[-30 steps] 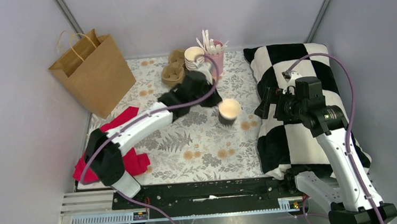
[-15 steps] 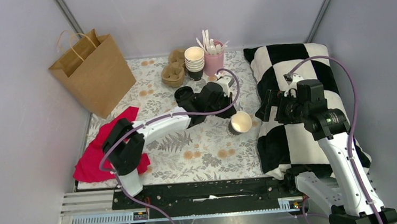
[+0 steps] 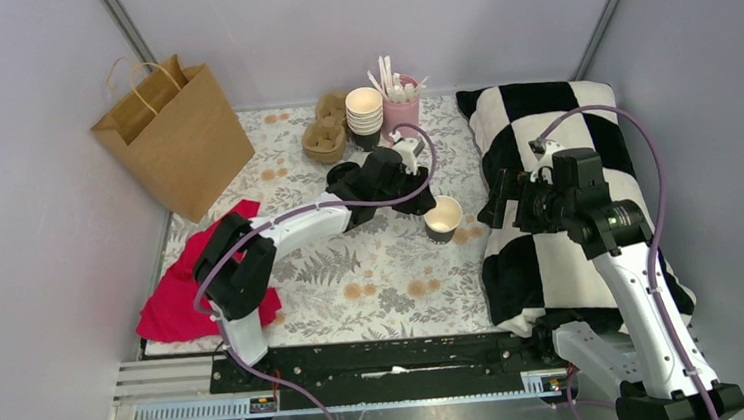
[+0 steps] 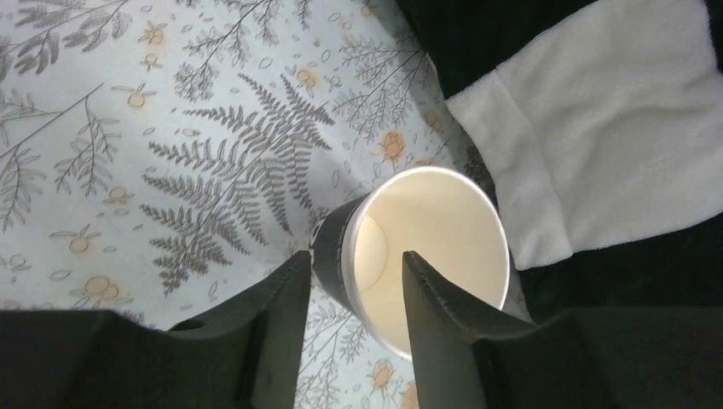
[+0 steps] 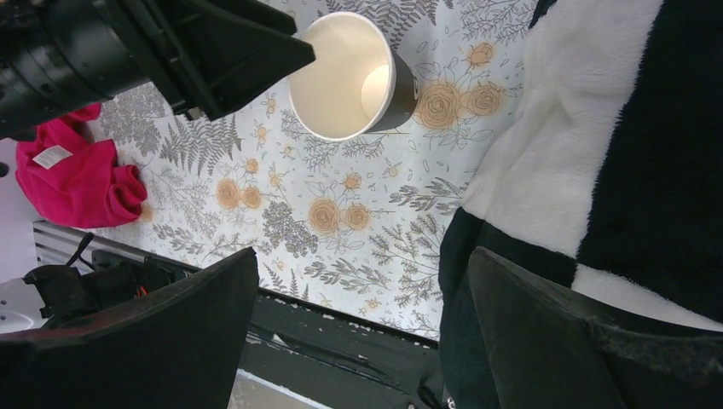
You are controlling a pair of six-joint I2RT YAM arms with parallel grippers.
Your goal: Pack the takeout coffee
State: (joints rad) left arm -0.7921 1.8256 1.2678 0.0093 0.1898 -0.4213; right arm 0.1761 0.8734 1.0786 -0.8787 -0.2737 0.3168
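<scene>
The takeout coffee cup point(image 3: 443, 217), black outside and cream inside, stands upright and open-topped on the floral mat beside the checkered blanket. In the left wrist view the cup point(image 4: 435, 239) has one finger of my left gripper point(image 4: 355, 256) outside its wall and the other inside. The jaws stand much wider than the wall, so the gripper is open. From above, my left gripper point(image 3: 426, 206) sits at the cup's left rim. My right gripper point(image 3: 500, 195) hovers over the blanket edge, just right of the cup. In its own view this gripper point(image 5: 362, 256) is wide open and holds nothing, with the cup point(image 5: 341, 77) ahead.
A brown paper bag point(image 3: 174, 135) stands at the back left. A stack of lidless cups point(image 3: 364, 110), a pink holder of stirrers point(image 3: 401, 112), cardboard carriers point(image 3: 325, 133) and black lids point(image 3: 343, 173) sit at the back. A red cloth point(image 3: 179, 295) lies front left. The checkered blanket point(image 3: 562, 255) covers the right side.
My left arm lowered the cup and set it upright. Its jaws, shut on the rim before, have now parted. The right arm has not moved.
</scene>
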